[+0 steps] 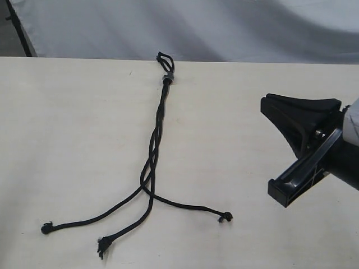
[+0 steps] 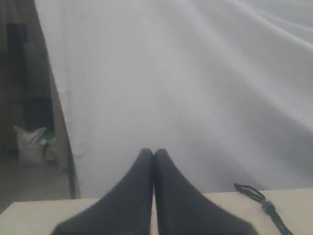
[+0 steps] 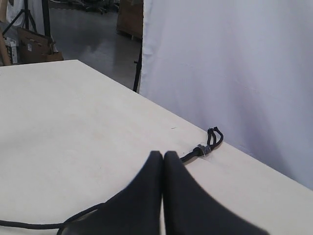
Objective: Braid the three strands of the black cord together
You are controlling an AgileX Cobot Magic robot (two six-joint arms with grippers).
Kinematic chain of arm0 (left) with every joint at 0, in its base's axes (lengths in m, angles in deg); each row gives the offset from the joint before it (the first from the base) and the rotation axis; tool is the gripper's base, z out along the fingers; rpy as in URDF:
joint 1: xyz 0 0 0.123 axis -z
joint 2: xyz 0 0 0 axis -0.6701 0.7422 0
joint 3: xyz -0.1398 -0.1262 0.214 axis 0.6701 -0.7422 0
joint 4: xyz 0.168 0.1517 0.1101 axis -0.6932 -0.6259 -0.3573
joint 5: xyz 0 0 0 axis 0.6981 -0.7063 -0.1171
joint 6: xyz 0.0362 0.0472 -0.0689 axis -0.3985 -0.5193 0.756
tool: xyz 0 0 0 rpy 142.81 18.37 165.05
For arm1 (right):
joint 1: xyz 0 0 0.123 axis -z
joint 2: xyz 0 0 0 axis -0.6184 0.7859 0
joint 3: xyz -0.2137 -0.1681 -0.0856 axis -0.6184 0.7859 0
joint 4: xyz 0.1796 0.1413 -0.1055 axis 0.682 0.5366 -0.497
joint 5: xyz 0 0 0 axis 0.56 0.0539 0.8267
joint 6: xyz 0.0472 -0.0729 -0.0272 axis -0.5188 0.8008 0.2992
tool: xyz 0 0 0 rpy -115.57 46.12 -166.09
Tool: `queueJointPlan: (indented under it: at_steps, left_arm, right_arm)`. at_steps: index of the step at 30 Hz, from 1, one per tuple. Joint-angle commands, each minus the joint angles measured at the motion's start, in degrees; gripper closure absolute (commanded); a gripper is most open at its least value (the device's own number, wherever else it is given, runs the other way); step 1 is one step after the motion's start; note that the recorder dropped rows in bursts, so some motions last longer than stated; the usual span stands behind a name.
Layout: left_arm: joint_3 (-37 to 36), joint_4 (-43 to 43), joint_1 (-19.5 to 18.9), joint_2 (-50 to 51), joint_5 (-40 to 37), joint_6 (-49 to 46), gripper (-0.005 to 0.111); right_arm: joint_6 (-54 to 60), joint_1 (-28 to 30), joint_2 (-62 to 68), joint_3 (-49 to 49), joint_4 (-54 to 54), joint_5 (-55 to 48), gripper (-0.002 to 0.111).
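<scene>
Black cord (image 1: 160,129) on counter (image 1: 67,140), loop at 12 o'clock, three strands (image 1: 148,190) splayed toward 6; right gripper (image 3: 163,155) closed tight, empty, hiding the cord's middle in its wrist view. Left gripper (image 2: 153,152) likewise closed, empty; outside the exterior view.

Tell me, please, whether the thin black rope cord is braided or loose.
Partly braided: its three strands intertwine below the grey band, then splay apart, loose.

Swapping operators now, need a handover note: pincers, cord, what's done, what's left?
Left pincer: shut, empty, clear of the cord.
Right pincer: shut, empty, off to the cord's side.
Black cord: lying on the table, grey band at the far edge.
Done: strands look loosely interlaced below the band.
Left: three loose ends splay apart, unbraided; finish the braid.
</scene>
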Motion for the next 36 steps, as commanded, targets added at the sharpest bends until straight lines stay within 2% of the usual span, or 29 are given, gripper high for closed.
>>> queueJointPlan:
  at_steps: [1, 5, 7, 8, 9, 11, 14, 20, 24, 27, 36]
  left_arm:
    - [-0.5, -0.1, -1.9, -0.5, 1.1, 0.4, 0.107]
    - [-1.2, -1.0, -1.9, -0.5, 1.2, 3.9, 0.107]
    - [-1.2, -15.4, -1.9, -0.5, 0.1, 13.7, 0.107]
    - [-1.2, -26.8, -1.9, -0.5, -1.5, 22.4, 0.107]
    - [-1.2, -33.6, -1.9, -0.5, -1.8, 30.2, 0.107]
    - [-1.2, -39.6, -1.9, -0.5, -2.9, 39.3, 0.107]
    - [-1.2, -40.7, -1.9, -0.5, -7.4, 43.8, 0.107]
    - [-1.2, -40.7, -1.9, -0.5, -17.9, 44.6, 0.107]
    - [-1.2, -40.1, -1.9, -0.5, -18.7, 42.9, 0.107]
    - [-1.2, -34.5, -1.9, -0.5, -18.7, 36.1, 0.107]
    - [-1.2, -34.6, -1.9, -0.5, -19.1, 35.8, 0.107]
  right_arm:
    - [-0.3, 0.5, -0.4, 0.3, -0.5, 0.7, 0.108]
    - [-0.3, 0.5, -0.4, 0.3, -0.5, 0.6, 0.108]
    - [-0.3, 0.5, -0.4, 0.3, -0.5, 0.6, 0.108]
    - [-0.3, 0.5, -0.4, 0.3, -0.5, 0.6, 0.108]
    - [-0.3, 0.5, -0.4, 0.3, -0.5, 0.6, 0.108]
    - [-0.3, 0.5, -0.4, 0.3, -0.5, 0.5, 0.108]
    - [-0.3, 0.5, -0.4, 0.3, -0.5, 0.5, 0.108]
    - [-0.3, 0.5, -0.4, 0.3, -0.5, 0.5, 0.108]
    - [-0.3, 0.5, -0.4, 0.3, -0.5, 0.5, 0.108]
    - [-0.3, 0.5, -0.4, 0.3, -0.5, 0.5, 0.108]
    - [-0.3, 0.5, -0.4, 0.3, -0.5, 0.5, 0.108]
